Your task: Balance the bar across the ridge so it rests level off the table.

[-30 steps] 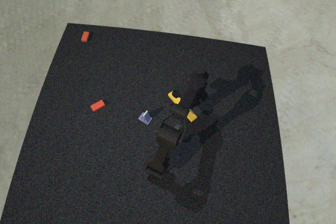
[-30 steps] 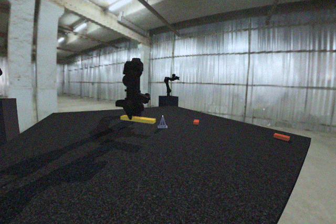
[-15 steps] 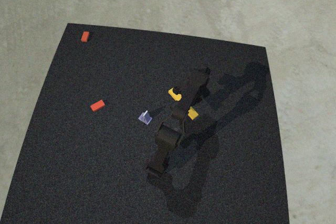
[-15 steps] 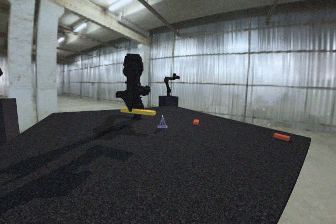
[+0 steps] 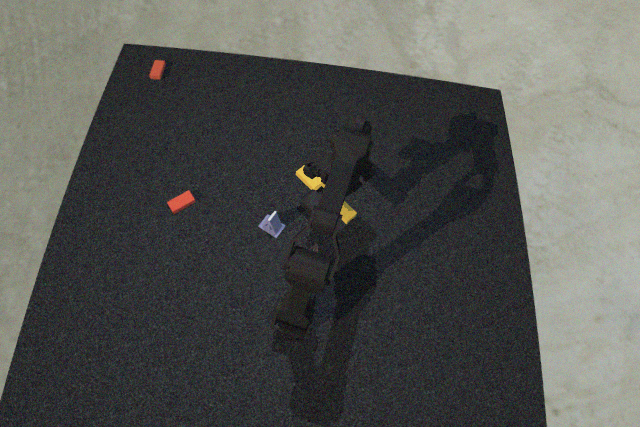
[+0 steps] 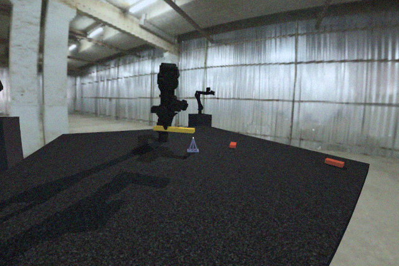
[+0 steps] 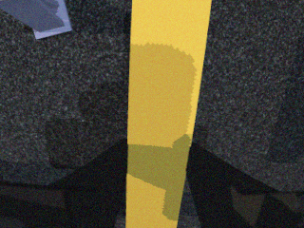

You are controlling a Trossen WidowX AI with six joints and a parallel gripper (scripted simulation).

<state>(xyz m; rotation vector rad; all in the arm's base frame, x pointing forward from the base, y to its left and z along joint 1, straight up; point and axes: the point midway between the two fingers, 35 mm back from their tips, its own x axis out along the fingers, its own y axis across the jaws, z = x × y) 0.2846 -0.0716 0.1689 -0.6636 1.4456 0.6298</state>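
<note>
The long yellow bar (image 5: 309, 178) (image 6: 180, 129) (image 7: 161, 95) is held in the air above the table, close to level in the exterior view. My gripper (image 6: 165, 127) (image 7: 157, 147) is shut on the bar, with a finger on each side of it in the wrist view; the arm hides the bar's middle in the top view. The lavender ridge (image 5: 271, 224) (image 6: 192, 146) stands upright on the table, with its narrow top edge up. The bar is higher than the ridge and off to its side. A corner of the ridge's base (image 7: 54, 29) shows at the wrist view's top left.
One red block (image 5: 180, 201) (image 6: 232, 144) lies beyond the ridge from the arm. Another red block (image 5: 157, 69) (image 6: 334, 162) lies near a far corner of the dark table (image 5: 155, 308) (image 6: 225, 208). A second arm (image 6: 199, 100) stands on a box in the background.
</note>
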